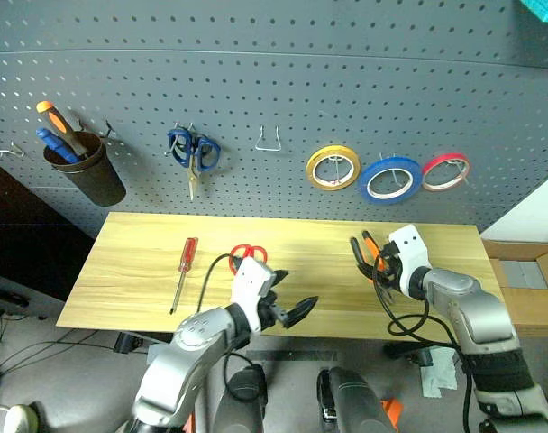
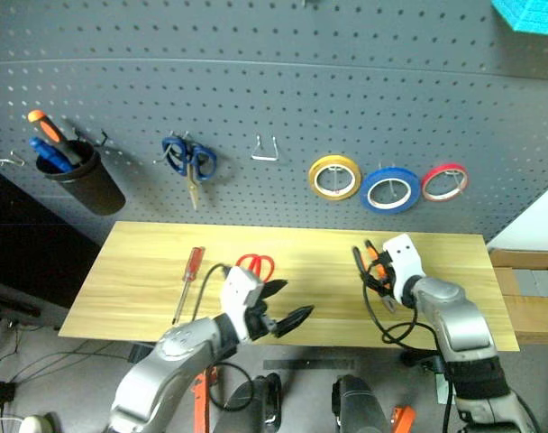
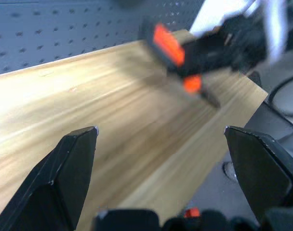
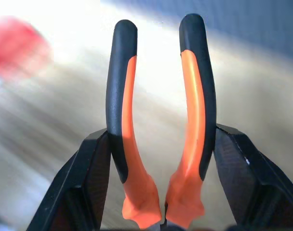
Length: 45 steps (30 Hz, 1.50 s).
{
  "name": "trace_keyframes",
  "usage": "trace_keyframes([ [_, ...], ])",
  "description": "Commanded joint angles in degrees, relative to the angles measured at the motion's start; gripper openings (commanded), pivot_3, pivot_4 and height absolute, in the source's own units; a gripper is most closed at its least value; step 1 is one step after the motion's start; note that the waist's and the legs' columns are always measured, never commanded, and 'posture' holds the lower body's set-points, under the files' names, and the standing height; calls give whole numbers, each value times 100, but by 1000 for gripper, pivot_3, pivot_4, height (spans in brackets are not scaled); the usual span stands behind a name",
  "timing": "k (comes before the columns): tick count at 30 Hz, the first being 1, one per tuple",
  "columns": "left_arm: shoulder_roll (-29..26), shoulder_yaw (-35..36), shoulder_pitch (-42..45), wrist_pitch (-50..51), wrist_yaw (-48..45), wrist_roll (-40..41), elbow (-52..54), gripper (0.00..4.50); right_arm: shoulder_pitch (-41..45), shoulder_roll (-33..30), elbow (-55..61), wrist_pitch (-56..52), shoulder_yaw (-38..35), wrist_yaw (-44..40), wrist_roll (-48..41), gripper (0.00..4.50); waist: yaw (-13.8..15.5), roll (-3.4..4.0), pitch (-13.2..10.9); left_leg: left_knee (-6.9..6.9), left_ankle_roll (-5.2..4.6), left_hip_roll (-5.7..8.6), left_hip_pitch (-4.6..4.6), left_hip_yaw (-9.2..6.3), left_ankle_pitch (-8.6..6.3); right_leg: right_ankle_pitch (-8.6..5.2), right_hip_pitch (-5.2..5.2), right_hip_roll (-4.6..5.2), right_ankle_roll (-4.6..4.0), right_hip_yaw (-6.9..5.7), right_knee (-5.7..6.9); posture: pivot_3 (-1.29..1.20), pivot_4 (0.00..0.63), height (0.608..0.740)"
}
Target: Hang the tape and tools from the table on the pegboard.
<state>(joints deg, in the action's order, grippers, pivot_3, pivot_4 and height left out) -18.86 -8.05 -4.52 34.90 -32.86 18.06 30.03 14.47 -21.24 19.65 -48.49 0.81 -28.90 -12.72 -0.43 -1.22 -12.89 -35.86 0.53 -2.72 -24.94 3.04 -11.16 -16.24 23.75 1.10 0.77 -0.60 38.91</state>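
The dark pegboard [image 1: 274, 99] rises behind the wooden worktop [image 1: 121, 280], already carrying blue scissors [image 1: 195, 153], a yellow tape ring [image 1: 333, 167], the blue tape [image 1: 390, 179] and a red ring [image 1: 446, 171]. The right hand [image 4: 158, 192] clamps the orange-and-black pliers [image 4: 158, 120] low on their handles, above the worktop's right part. Gripped that low, the pliers could pivot or slip while being hooked. The left hand [image 1: 292, 307] stands wide and empty above the worktop's front part. The screwdriver [image 1: 184, 271] and red scissors [image 1: 247, 253] lie on the worktop. One bare wire hook [image 1: 269, 140] has open board around it.
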Motion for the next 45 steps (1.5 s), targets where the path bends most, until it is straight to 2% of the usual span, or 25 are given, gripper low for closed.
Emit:
trace_keyframes([
  [1,48,434,-262,198,364,363,1008,4500,220,504,1084,176,271,215,-312,2647,30,-5,108,-1,6,1,0,-2,4,0,-1,0,-1,-2,0,94,59,740],
  [4,133,826,-453,390,745,534,1487,4500,725,1067,1223,255,595,392,-438,2647,38,-37,264,-13,7,2,5,-2,7,1,-12,1,-3,-1,-3,110,37,740],
  [8,142,1304,-309,365,1231,422,1599,4500,1698,1716,659,639,800,479,-482,2647,66,-83,465,-20,-11,4,16,1,18,28,-23,2,-15,-2,-6,160,16,740],
  [12,84,1588,492,239,1614,222,1108,4500,3062,2096,-966,1948,711,505,-140,2647,182,-101,590,-21,-17,4,29,1,25,40,-35,-4,-33,-7,-2,189,13,740],
  [17,106,1571,1955,-15,1882,-61,-9,4500,4236,2079,-3071,3619,440,471,162,2647,377,-139,634,-21,-25,10,39,10,33,42,-53,-20,-36,-13,-4,228,36,740],
  [18,114,1553,2208,-85,1900,-103,-235,4500,4433,2064,-3457,3913,403,462,211,2647,393,-143,636,-21,-25,9,38,14,33,55,-53,-18,-58,-9,-6,232,43,740],
  [23,100,1394,2926,-276,1826,-241,-985,4500,5032,2082,-4876,4818,247,355,285,2647,472,-142,624,-10,-27,16,18,20,31,58,-40,-7,-61,-6,-15,252,79,740],
  [24,53,1293,3034,-309,1675,-261,-1201,4500,5136,2070,-5198,5024,225,315,314,2647,477,-140,620,-9,-24,14,17,20,28,58,-37,-3,-62,-5,-12,259,103,740],
  [31,-182,769,3521,-202,756,-206,-2140,4500,5608,1978,-6819,5881,25,42,371,2647,482,-108,420,1,-21,-3,21,3,30,50,-29,-4,-76,-16,7,287,166,740],
  [39,-222,638,3814,-476,465,-387,-2690,4500,5994,1874,-7771,6462,-164,37,513,2647,486,-91,152,1,-21,-2,13,4,30,50,-23,1,-77,-16,6,272,206,740],
  [45,-180,609,3777,-575,408,-434,-2770,4500,6303,1693,-7940,6657,-252,126,518,2647,480,-84,85,-6,-19,-1,12,1,32,50,-23,7,-77,-18,10,245,206,740],
])
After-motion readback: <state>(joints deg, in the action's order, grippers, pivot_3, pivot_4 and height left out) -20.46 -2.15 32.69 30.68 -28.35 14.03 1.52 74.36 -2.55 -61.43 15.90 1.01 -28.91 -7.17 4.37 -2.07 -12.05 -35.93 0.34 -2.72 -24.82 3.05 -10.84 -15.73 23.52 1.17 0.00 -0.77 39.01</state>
